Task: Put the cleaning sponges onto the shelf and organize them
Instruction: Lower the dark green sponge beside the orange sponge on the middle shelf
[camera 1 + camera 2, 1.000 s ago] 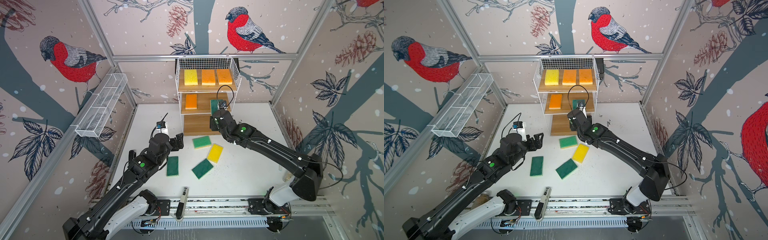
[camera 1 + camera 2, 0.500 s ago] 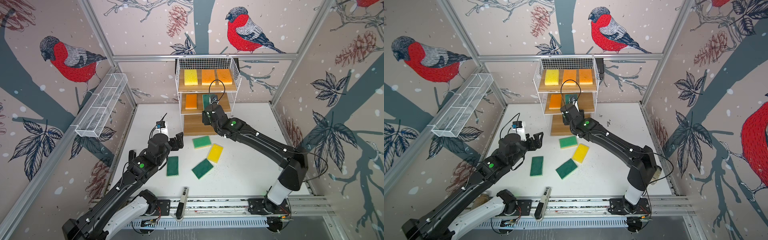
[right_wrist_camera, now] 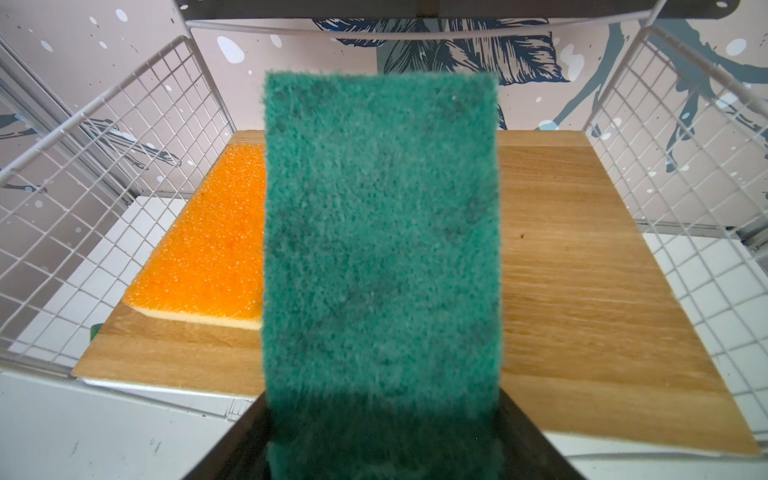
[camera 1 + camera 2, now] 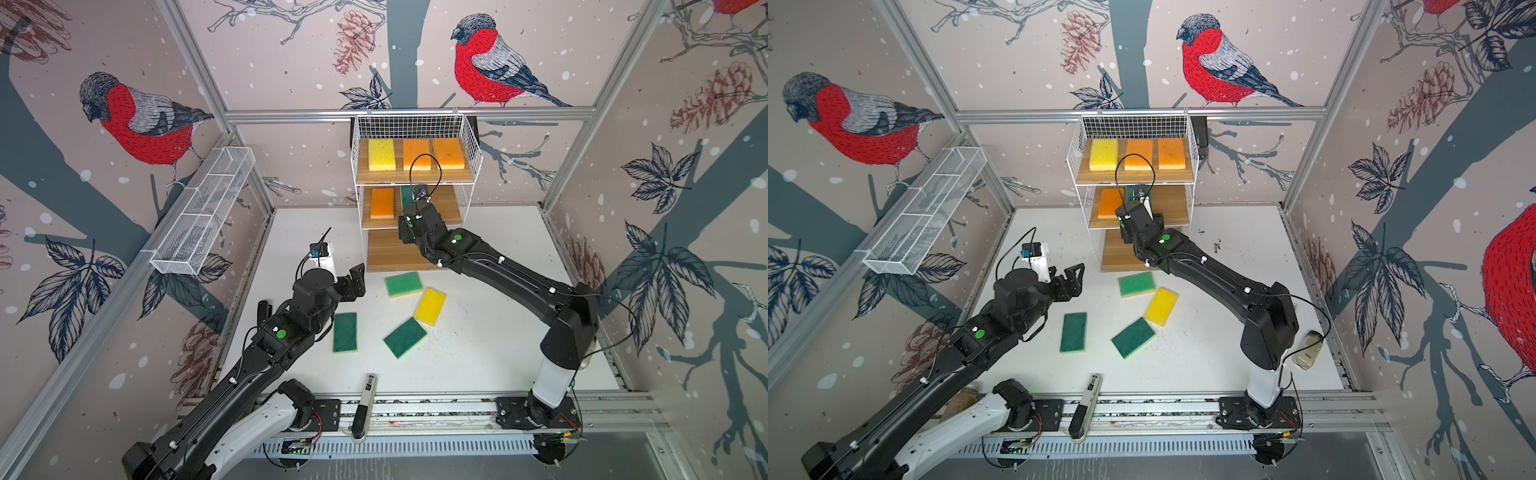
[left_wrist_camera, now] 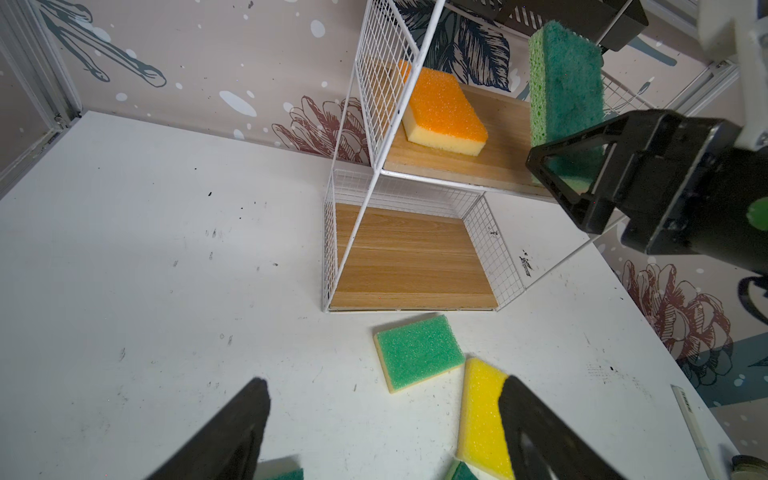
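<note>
We see a white table bearing the shelf at its far edge. Flat on the table lie a light green sponge, a yellow sponge, a left dark green sponge and a right dark green sponge. The shelf's top board holds a second yellow sponge, a middle orange sponge and an end orange sponge. Its middle board bears a lone orange sponge.
</note>
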You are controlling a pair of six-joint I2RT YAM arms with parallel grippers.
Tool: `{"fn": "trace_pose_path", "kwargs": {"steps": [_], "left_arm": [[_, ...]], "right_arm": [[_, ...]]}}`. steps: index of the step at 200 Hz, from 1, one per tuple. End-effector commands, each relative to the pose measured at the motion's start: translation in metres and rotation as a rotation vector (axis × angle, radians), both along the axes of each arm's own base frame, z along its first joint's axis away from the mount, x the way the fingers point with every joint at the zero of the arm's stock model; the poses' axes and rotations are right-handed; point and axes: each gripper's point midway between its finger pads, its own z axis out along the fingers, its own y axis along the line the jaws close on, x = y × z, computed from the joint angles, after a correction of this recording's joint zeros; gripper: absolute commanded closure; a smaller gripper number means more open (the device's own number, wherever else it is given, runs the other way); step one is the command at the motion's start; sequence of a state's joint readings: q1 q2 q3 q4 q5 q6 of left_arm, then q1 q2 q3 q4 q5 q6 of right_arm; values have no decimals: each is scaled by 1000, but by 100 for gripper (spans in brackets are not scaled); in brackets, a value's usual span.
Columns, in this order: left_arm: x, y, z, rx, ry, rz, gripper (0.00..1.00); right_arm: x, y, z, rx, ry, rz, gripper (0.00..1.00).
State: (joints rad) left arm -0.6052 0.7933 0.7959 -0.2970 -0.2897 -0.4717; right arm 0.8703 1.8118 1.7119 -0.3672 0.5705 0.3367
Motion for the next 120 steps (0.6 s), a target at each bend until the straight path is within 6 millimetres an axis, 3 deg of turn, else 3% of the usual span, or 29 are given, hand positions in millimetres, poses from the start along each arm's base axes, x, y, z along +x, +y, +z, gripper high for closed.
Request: {"fn": "trace_pose_path", "kwargs": {"steps": [1,120], "left_arm": [[3,-1,9,-10,-38,-1,13],[5,-7,4,-11,-30,-25,13]], "right_arm": [[8,1,9,18,-35,-20,29],[20,1,9,28,-51,-51,27]]}}
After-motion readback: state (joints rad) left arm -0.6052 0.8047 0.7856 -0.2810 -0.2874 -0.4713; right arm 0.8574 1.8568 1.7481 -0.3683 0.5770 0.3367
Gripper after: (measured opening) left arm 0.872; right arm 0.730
